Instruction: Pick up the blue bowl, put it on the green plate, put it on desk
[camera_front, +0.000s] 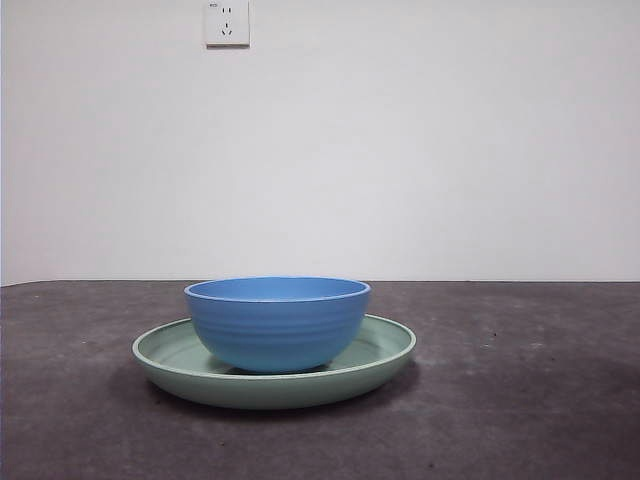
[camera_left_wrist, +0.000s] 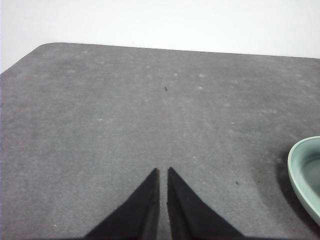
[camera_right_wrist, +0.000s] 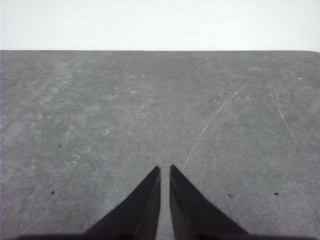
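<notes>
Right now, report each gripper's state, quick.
Left gripper: closed, holding nothing, over bare desk beside the green plate.
Right gripper: closed, holding nothing, over bare desk.

Bowl (camera_front: 277, 322) on plate (camera_front: 375, 352), mid-desk (camera_front: 520, 400)

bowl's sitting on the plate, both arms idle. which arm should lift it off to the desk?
Left, probably. The left gripper has the green plate rim in its wrist view; the right gripper sees only bare desk. The blue bowl rests centred, free to grasp.
</notes>
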